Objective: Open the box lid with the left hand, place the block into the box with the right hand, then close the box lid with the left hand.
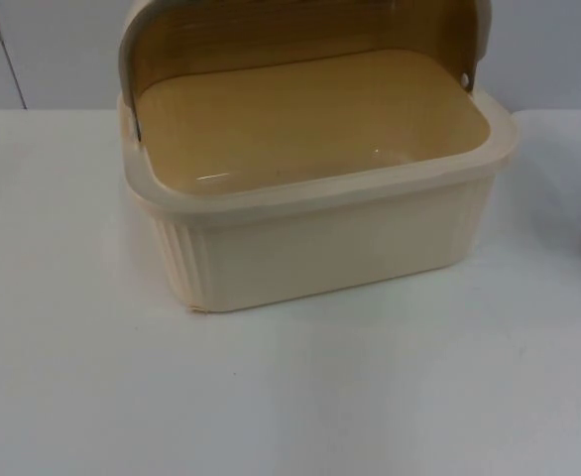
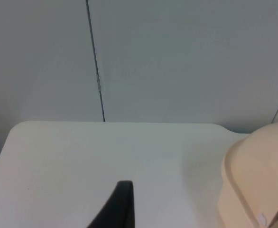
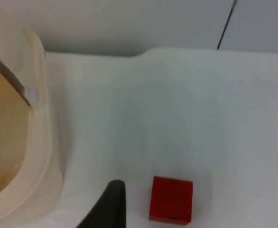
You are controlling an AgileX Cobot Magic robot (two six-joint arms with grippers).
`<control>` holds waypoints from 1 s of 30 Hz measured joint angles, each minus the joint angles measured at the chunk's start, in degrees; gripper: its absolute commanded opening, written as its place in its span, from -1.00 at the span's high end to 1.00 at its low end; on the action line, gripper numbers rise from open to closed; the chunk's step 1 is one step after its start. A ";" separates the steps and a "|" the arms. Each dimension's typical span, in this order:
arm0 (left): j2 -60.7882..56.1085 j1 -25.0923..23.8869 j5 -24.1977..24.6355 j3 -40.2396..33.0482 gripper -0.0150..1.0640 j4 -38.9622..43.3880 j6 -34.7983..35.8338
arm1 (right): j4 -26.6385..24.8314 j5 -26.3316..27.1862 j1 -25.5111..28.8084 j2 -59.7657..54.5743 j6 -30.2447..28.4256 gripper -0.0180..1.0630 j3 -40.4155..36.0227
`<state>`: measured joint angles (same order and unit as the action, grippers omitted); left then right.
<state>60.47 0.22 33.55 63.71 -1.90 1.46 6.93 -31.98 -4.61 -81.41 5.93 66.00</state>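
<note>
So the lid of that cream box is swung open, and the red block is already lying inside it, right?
Not quite. The lid is swung open, but the cream box holds nothing. The red block lies on the white table beside the box, well below the right gripper's fingertip, as the right wrist view shows.

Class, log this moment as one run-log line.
lid: open | box: empty | red block: on table, right of box | right gripper: well above block
</note>
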 measured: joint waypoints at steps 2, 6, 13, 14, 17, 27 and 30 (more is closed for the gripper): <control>0.00 0.00 0.00 0.00 -0.97 0.00 0.00 | -0.12 1.04 1.16 -3.30 0.95 -0.97 0.00; 0.00 0.00 0.00 0.00 -0.97 0.00 0.00 | -0.99 3.24 3.02 -6.23 1.80 -0.97 0.00; 0.00 0.00 0.00 0.00 -0.97 0.00 0.00 | -3.31 8.60 4.61 -14.10 2.03 -0.97 0.00; 0.00 0.00 -0.11 0.00 -0.97 0.00 0.00 | -3.81 9.35 4.61 -15.38 2.03 -0.97 0.00; 0.00 0.00 -0.22 0.00 -0.97 0.00 0.00 | -4.79 10.70 4.61 -17.73 2.03 -0.97 0.00; 0.00 0.00 -0.61 0.00 -0.97 0.00 0.00 | -5.84 12.78 4.53 -28.18 2.03 -0.97 0.00; 0.00 0.00 -0.71 0.00 -0.97 0.00 0.00 | -5.94 14.40 4.29 -29.93 2.03 -0.97 0.00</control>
<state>60.47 0.22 32.84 63.71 -1.90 1.46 0.99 -17.58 -0.31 -111.34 7.96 66.00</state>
